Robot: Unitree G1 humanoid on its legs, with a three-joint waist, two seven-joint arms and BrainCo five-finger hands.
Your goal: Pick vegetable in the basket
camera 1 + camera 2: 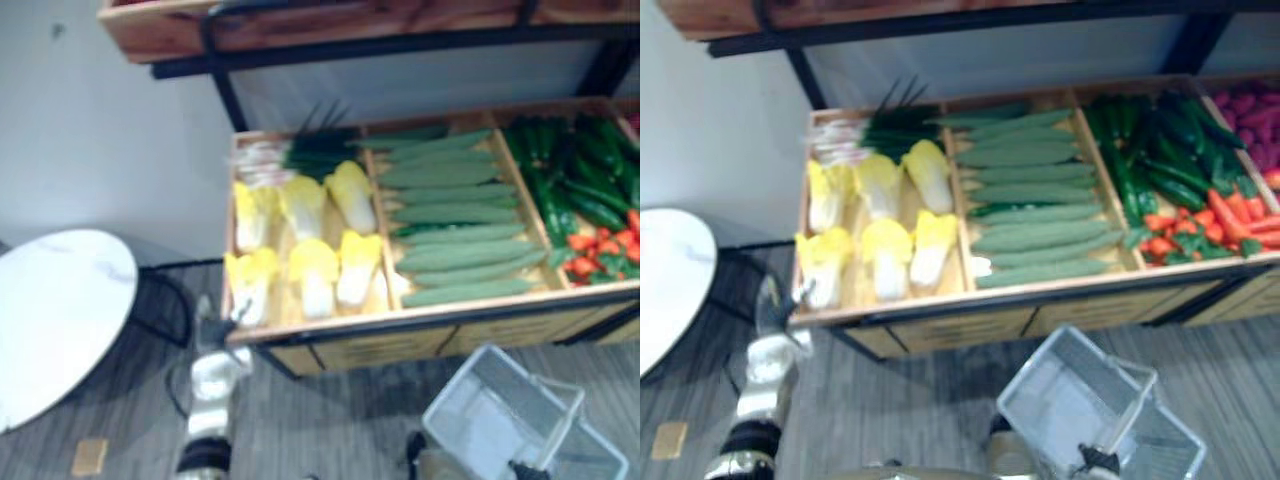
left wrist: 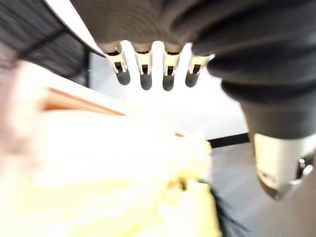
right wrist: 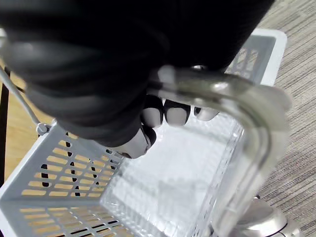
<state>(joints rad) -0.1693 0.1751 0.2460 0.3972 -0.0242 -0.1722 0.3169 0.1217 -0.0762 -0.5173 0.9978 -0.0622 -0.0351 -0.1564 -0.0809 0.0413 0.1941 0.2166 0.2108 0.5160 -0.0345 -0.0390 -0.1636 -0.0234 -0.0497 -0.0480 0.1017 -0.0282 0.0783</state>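
Observation:
A wooden produce crate (image 1: 330, 330) holds several yellow-white cabbages (image 1: 310, 275) in its left compartment. My left hand (image 1: 222, 322) is at the crate's front left corner, close to the nearest cabbage (image 2: 148, 197); its fingers (image 2: 143, 74) are straight and hold nothing. A white slotted basket (image 1: 500, 410) hangs low on the right, in front of the crate, with nothing inside it. My right hand (image 3: 168, 111) is curled round the basket's clear handle (image 3: 237, 98).
Long green gourds (image 1: 455, 215) fill the middle compartment, with green peppers (image 1: 575, 170) and red peppers (image 1: 605, 245) to the right and scallions (image 1: 290, 155) at the back left. A round white table (image 1: 50, 310) stands at the left. An upper wooden shelf (image 1: 350, 25) overhangs the crate.

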